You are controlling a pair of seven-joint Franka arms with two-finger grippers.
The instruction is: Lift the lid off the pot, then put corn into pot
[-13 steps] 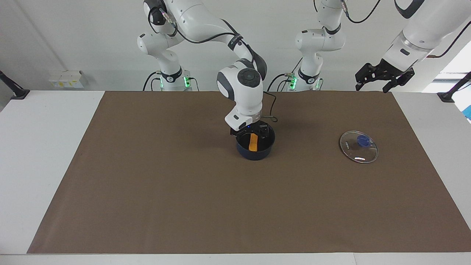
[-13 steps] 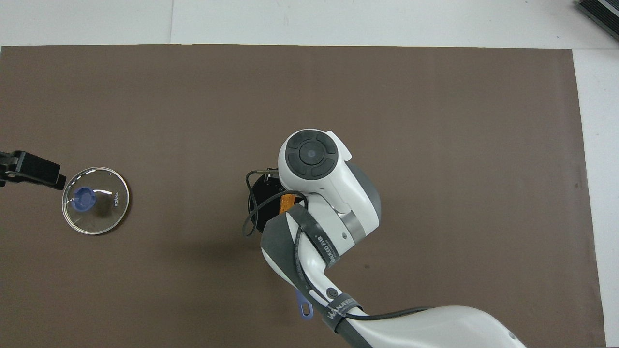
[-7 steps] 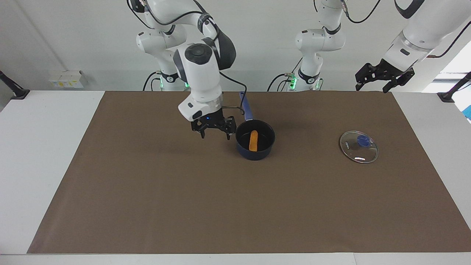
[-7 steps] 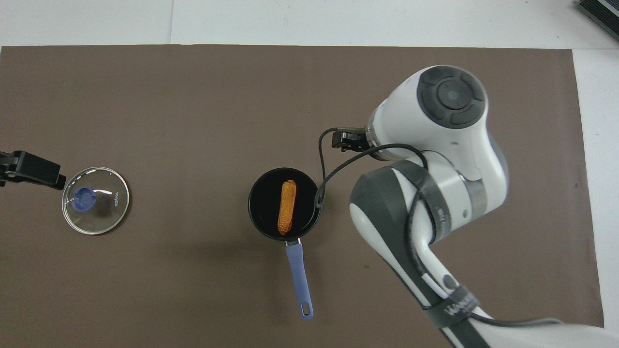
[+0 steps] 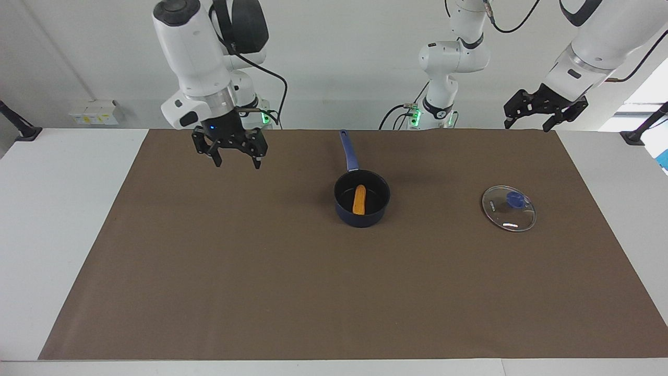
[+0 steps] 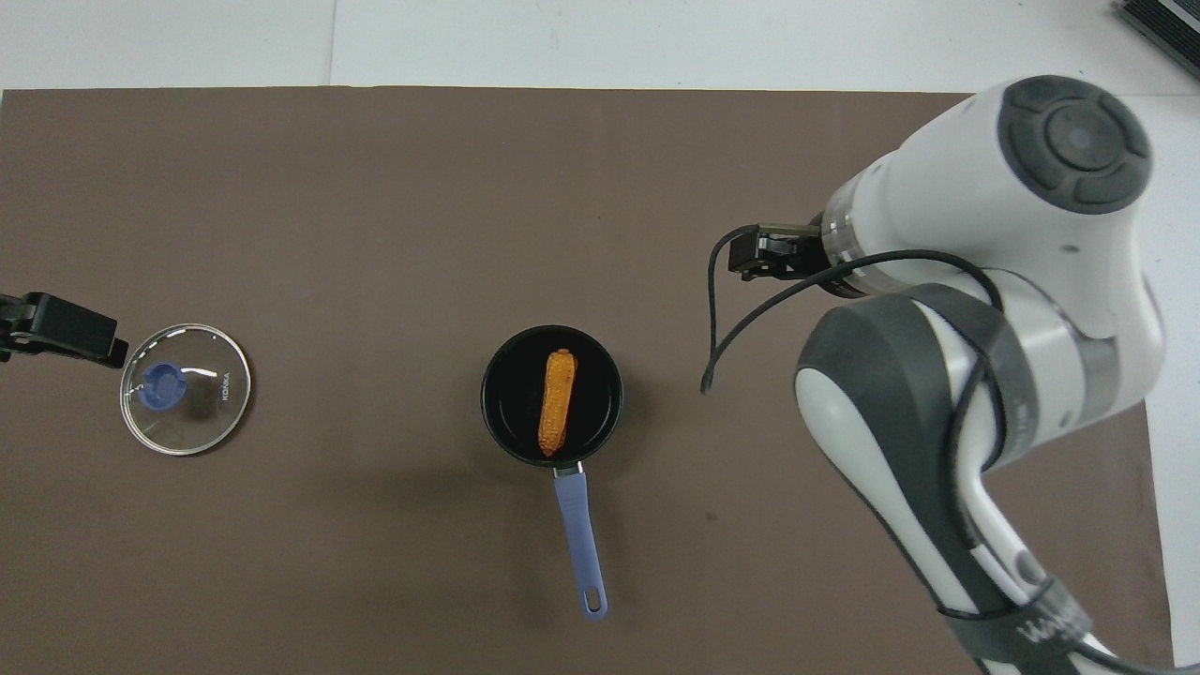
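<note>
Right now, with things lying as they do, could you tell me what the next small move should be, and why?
Probably none beyond parking the right pincer at rest: the corn lies inside the pot, the lid sits flat on the mat toward the left arm's end, and both pincers are open and empty, the left pincer waiting raised near that end.

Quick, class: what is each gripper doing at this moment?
Left gripper: open, empty, raised near the lid.
Right gripper: open, empty, over the mat.
</note>
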